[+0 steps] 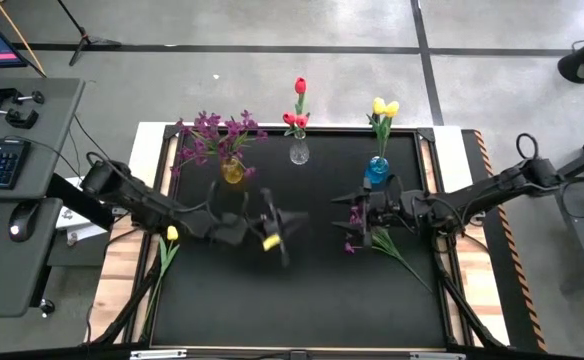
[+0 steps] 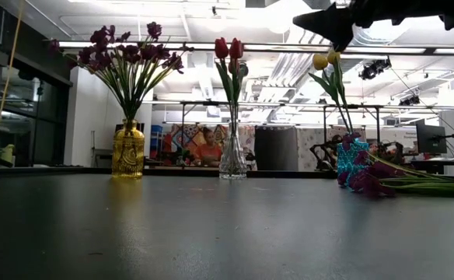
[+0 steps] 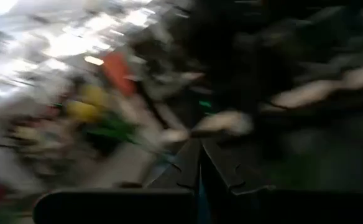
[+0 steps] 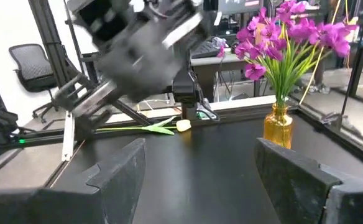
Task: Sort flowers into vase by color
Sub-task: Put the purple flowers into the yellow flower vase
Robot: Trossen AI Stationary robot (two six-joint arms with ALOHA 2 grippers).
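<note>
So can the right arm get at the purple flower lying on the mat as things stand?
Probably yes. The right gripper is open and hovers right above the loose purple flower, which lies flat on the mat with nothing over it. The blue vase stands just behind.

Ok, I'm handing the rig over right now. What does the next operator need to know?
Left gripper: shut, mid-table; no flower seen in its grip.
Right gripper: open, empty, over a loose purple spray near the blue vase.
Done: purple flowers in the amber vase, red tulips in the clear vase, yellow tulips in the blue vase.
Left: the loose spray and a yellow tulip lying at the table's left edge.
</note>
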